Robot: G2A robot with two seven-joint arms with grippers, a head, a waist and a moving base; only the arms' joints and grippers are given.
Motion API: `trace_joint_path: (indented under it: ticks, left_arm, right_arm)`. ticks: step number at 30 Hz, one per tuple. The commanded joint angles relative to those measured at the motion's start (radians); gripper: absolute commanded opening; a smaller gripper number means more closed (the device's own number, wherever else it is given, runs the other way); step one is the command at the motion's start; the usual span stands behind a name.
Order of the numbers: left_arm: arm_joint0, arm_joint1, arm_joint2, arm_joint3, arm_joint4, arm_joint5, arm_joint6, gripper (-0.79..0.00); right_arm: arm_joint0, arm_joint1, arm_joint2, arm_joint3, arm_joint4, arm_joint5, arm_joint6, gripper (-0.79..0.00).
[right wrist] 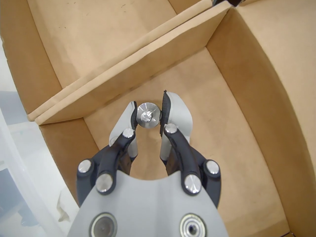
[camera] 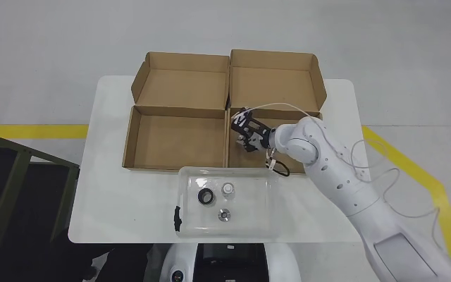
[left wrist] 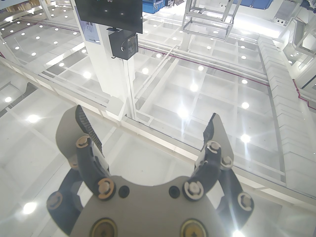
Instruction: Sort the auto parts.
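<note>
Right wrist view: pinching round metal part [right wrist: 147, 119] in right gripper [right wrist: 149, 112], above right cardboard box [right wrist: 229, 134]. Spread wide on left gripper [left wrist: 146, 113], aimed at ceiling [left wrist: 209, 80].

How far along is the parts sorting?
Early: the left box and right box look bare where visible. In hand: the right gripper holds a silver disc at the right box. Left: a black ring, a white part and a second disc in the clear bin.
</note>
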Motion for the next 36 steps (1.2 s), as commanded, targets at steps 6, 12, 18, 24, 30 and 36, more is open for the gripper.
trace_joint_path:
  ticks: [6,12,18,24,30,36]
  left_arm:
    - [0.000,0.000,0.000,0.000,0.000,0.000,0.000,0.000]
    - [0.000,0.000,0.000,0.000,0.000,0.000,0.000,0.000]
    - [0.000,0.000,0.000,0.000,0.000,0.000,0.000,0.000]
    - [0.000,0.000,0.000,0.000,0.000,0.000,0.000,0.000]
    - [0.000,0.000,0.000,0.000,0.000,0.000,0.000,0.000]
    - [0.000,0.000,0.000,0.000,0.000,0.000,0.000,0.000]
  right_arm:
    - [-0.003,-0.004,-0.004,0.005,-0.005,-0.002,-0.005,-0.409]
    - [-0.017,0.004,0.019,-0.055,-0.031,0.002,-0.016,-0.305]
    - [-0.061,0.027,0.083,-0.206,-0.071,0.011,0.024,-0.305]
    - [-0.126,0.050,0.143,-0.384,-0.066,-0.007,0.082,-0.274]
    - [-0.211,0.072,0.195,-0.526,-0.053,-0.043,0.097,-0.132]
    - [-0.308,0.093,0.234,-0.676,-0.017,-0.095,0.141,-0.074]
